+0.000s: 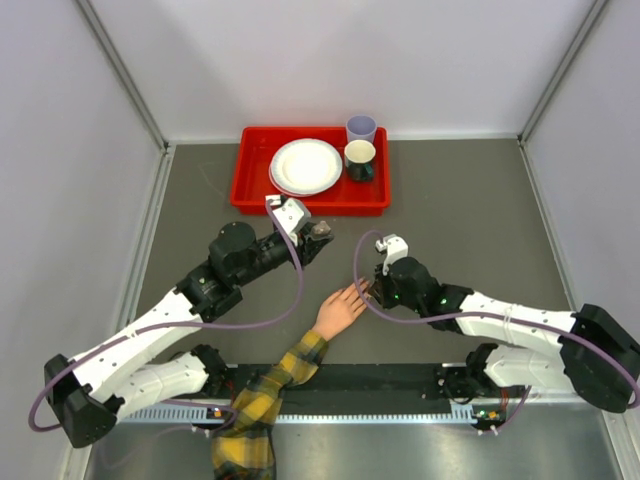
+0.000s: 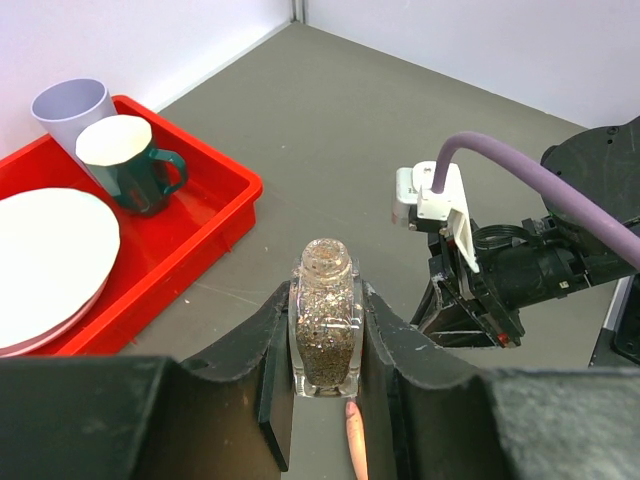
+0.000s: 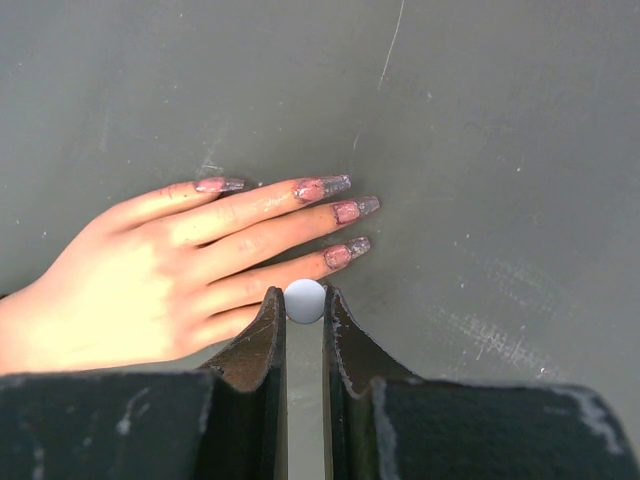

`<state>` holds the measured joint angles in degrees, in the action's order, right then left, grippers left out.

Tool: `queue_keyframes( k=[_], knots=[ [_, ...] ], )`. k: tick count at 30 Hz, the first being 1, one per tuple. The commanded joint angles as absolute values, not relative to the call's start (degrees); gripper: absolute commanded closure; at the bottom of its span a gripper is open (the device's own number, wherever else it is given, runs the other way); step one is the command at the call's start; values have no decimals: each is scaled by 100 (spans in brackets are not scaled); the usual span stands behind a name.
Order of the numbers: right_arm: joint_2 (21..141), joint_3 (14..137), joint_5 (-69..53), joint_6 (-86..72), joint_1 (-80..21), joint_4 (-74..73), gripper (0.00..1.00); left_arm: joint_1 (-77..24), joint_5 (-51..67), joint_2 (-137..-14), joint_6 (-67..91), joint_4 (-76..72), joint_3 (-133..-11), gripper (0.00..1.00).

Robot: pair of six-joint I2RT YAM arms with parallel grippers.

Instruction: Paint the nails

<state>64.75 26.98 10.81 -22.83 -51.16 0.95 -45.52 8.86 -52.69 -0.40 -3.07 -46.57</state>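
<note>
L arm (image 1: 115, 360) & R arm (image 1: 520, 322): white links, blk joints, purple cable (image 2: 540, 180) ea; blk fingers (image 2: 240, 350).

You have a dull grey counter (image 1: 470, 200), faintly scratched, filling mid frame. Plain white walls (image 1: 340, 50) close it at the top, left and right, joined by grey corner posts (image 1: 121, 72). Light is even, shadows soft.

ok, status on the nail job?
Left gripper shut on small clear glitter bottle. Right gripper shut on white round-headed tool, beside pale peach mannequin hand. Long nails show pink glittery coat. Nothing blocking.
</note>
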Motion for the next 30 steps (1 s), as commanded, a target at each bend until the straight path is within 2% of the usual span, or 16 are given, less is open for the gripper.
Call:
queue_keyframes(
  k=[1,30],
  knots=[
    [6486,2689,1108,-2373,-5063,387,100,-4491,1011,-5265,-18,-729,-4711,100],
    [6715,2733,1064,-2373,-5054,431,100,-4351,1230,-5273,-26,-747,-4702,100]
  ],
)
